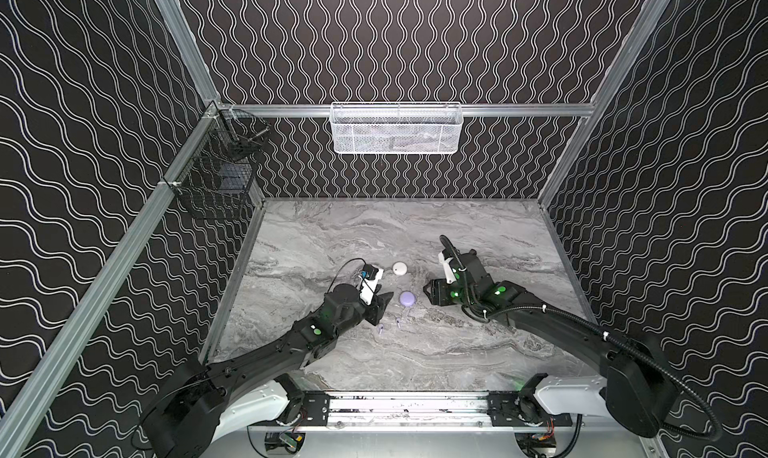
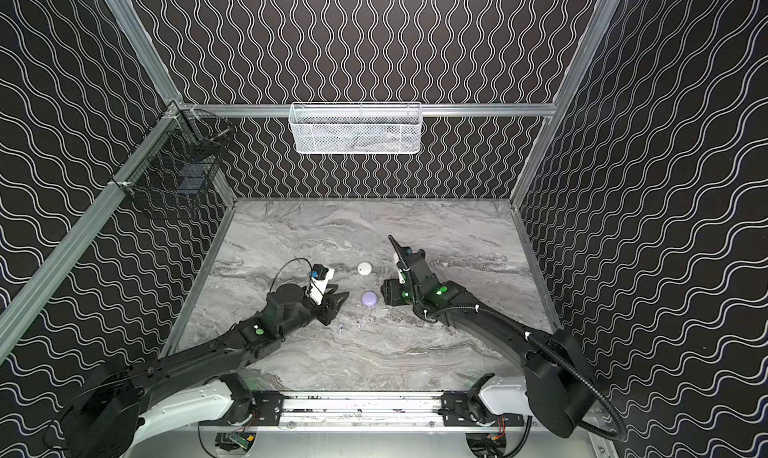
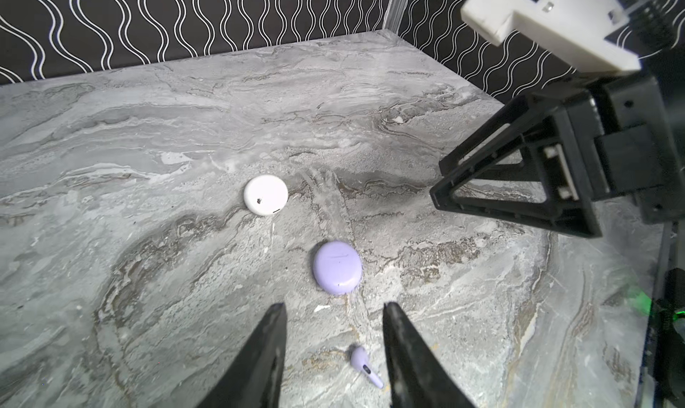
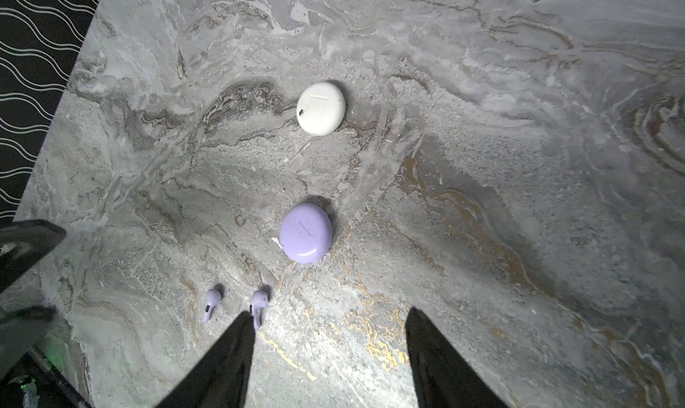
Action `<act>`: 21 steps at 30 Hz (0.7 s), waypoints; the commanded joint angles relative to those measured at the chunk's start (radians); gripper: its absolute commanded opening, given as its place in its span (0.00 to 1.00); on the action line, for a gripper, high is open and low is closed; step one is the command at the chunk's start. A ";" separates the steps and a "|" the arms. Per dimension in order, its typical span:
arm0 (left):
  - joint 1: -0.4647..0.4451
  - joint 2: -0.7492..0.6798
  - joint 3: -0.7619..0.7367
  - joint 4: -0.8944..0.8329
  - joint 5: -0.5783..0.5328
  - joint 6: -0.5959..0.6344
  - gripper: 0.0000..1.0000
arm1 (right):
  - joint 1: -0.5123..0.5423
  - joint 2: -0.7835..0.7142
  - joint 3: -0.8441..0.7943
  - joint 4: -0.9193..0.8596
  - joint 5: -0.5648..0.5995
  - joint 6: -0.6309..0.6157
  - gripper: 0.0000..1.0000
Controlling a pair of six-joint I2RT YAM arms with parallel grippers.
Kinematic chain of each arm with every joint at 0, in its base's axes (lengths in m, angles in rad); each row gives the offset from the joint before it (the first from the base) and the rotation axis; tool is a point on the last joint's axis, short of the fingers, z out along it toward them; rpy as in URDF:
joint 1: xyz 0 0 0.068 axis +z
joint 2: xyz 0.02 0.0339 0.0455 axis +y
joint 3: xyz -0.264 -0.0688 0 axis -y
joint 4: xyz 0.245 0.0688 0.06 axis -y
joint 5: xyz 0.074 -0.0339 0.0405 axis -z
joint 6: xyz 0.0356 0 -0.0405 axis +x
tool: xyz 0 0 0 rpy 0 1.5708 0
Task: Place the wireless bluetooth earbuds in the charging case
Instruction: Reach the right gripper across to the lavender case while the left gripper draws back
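**Insertion not begun: both cases shut, two earbuds loose on the table**

We find the marble table (image 1: 478, 352) carrying everything the task needs. None of it is yet put together.

On the back wall hangs a white mesh basket (image 1: 397, 107). Something pale lies in it, but we cannot make out what. A black wire basket (image 1: 208, 202) is fixed to the side wall, and its contents are too dark for us to name. We judge that neither basket has a part in this job.

The left gripper (image 1: 385, 309) hangs low over the table beside the loose earbuds, its jaws spread and holding nothing. The right gripper (image 1: 427, 295) faces it from across the lavender case. Its jaws are spread wider and are likewise empty.

The lavender case (image 4: 305, 234) lies flat between the two grippers with its lid closed. The white case (image 4: 321, 108) sits apart from it, further from the arms' bases, and is also closed. We cannot tell what either case holds.

The first lavender earbud (image 4: 212, 304) and the second lavender earbud (image 4: 258, 302) lie side by side on bare marble. They are near the lavender case but not touching it. We see no white earbuds in any view.

In our judgement, the lavender case has to be opened and both lavender earbuds picked up and seated. The contents of the white case need checking as well.
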 commanded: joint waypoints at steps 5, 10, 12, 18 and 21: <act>-0.003 -0.007 -0.057 0.144 0.027 0.041 0.45 | 0.037 0.114 0.088 -0.088 0.043 -0.022 0.67; -0.004 -0.065 -0.095 0.098 -0.053 0.038 0.42 | 0.068 0.230 0.187 -0.133 0.076 -0.028 0.68; -0.003 -0.104 -0.117 0.104 -0.071 0.037 0.42 | 0.071 0.276 0.217 -0.146 0.093 -0.017 0.69; -0.003 -0.179 -0.162 0.148 -0.066 0.034 0.43 | 0.091 0.404 0.304 -0.192 0.104 -0.014 0.70; -0.003 -0.151 -0.157 0.165 -0.044 0.019 0.44 | 0.106 0.462 0.348 -0.216 0.106 -0.020 0.72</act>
